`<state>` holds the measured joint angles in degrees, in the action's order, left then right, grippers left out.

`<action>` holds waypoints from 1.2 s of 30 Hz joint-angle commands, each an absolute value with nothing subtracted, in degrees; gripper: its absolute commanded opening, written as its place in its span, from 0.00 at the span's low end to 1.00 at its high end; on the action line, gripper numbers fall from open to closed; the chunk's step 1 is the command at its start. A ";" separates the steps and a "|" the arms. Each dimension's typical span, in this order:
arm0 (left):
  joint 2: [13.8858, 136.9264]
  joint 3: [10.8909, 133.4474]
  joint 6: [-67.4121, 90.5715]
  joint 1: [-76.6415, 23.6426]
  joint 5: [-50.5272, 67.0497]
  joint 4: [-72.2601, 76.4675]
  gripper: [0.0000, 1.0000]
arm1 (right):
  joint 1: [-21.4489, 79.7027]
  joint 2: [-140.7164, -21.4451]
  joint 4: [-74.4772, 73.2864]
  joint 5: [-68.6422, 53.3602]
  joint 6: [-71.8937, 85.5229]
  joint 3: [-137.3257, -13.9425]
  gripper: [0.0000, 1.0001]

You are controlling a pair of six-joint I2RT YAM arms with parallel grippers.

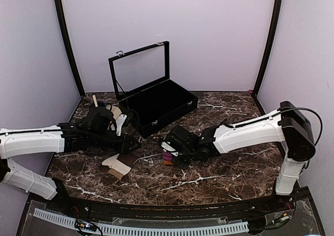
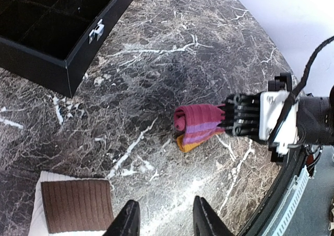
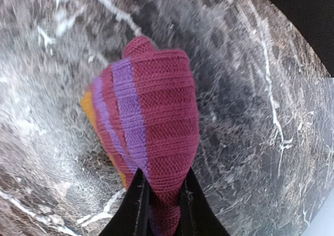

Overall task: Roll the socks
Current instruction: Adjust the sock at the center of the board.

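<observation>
The magenta-pink sock (image 3: pixel 156 105), with purple stripes and an orange end, is bunched into a small bundle and lies low over the marble. My right gripper (image 3: pixel 160 194) is shut on its near end. From above, that gripper (image 1: pixel 168 153) and the sock (image 1: pixel 167 156) sit at mid-table. The cream-beige sock (image 1: pixel 120 164), with a brown ribbed patch, lies flat to the left. My left gripper (image 2: pixel 167 223) hangs open over bare marble with nothing between its fingers. It is between the cream sock (image 2: pixel 73 204) and the magenta sock (image 2: pixel 197 125).
An open black case (image 1: pixel 156 104) with its glass lid raised stands at the back centre, its corner (image 2: pixel 68 69) close to my left arm. A beige object (image 1: pixel 114 112) sits behind the left wrist. The table's dark front rim (image 2: pixel 284 194) runs well clear of the right gripper.
</observation>
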<state>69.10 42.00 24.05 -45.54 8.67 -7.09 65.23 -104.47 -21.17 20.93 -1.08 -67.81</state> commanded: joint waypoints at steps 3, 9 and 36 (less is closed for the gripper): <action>68.64 41.02 26.03 -46.86 3.28 -6.65 0.37 | 68.26 -105.87 -17.83 25.13 0.10 -66.39 0.00; 69.11 41.48 27.82 -46.90 -0.71 -7.34 0.39 | 69.89 -105.98 -19.41 18.05 3.32 -65.61 0.00; 91.58 64.16 41.94 -36.05 -4.39 -13.17 0.52 | 71.44 -98.37 -20.87 14.05 11.30 -61.89 0.00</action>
